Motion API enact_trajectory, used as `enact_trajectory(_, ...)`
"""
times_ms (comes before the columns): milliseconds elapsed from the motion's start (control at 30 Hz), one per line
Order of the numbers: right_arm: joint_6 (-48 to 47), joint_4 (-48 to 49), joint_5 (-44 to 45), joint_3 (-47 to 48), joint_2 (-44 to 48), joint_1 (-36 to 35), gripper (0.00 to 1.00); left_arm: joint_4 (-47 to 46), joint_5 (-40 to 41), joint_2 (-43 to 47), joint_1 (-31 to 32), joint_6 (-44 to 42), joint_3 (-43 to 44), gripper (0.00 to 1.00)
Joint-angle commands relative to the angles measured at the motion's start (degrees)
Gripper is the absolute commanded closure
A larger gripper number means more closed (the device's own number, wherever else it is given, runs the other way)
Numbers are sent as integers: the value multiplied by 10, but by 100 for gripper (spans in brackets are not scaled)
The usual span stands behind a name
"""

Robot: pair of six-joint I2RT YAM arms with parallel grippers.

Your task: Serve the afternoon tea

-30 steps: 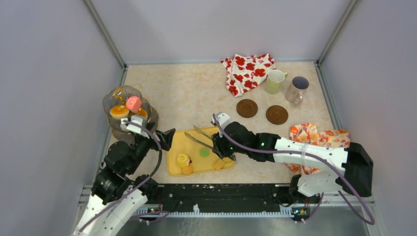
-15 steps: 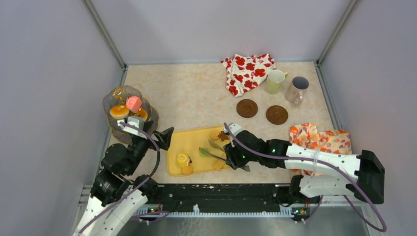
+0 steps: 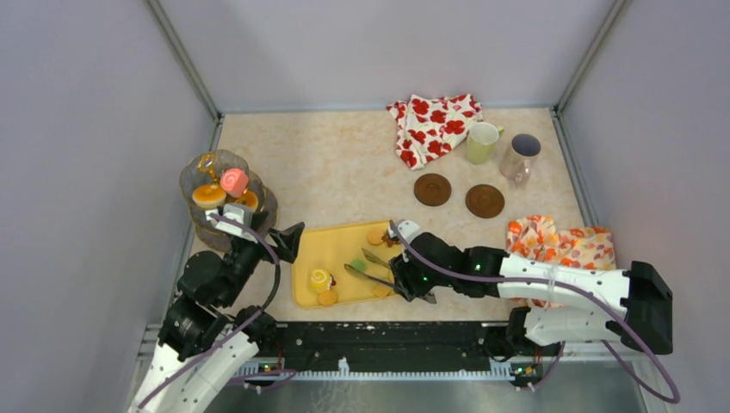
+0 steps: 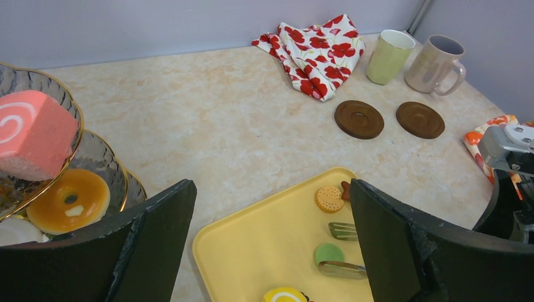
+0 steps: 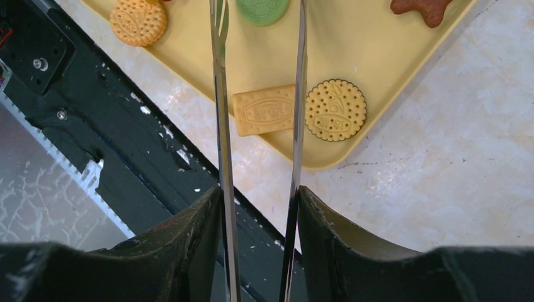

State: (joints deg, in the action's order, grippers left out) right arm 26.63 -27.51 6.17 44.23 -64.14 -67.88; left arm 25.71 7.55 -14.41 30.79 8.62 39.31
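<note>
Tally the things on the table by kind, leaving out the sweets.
mugs: 2
coasters: 2
flowered cloths: 2
yellow tray: 1
tiered stand: 1
tongs: 1
Total: 9

Bright, even, diffuse light from above; all three views in focus.
Shadows on the tabletop (image 3: 344,163) are soft and short. The tongs (image 5: 217,94) carry bright specular streaks. The left pincer fingers (image 4: 151,251) render near-black.
</note>
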Motion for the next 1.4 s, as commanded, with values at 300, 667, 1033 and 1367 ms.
enact_trajectory(300,9,2,44,-7,-19,-34,54,-23,8,-9,-2,-6,2,1)
enact_trajectory(667,23,3,53,-11,7,-46,61,-17,11,-1,-2,-1,4,1)
enact_trajectory(1033,30,23,83,-22,42,-46,64,-19,10,-7,-1,-1,4,1)
enact_trajectory(1367,25,35,141,25,32,-46,64,-15,15,-11,-2,2,24,1)
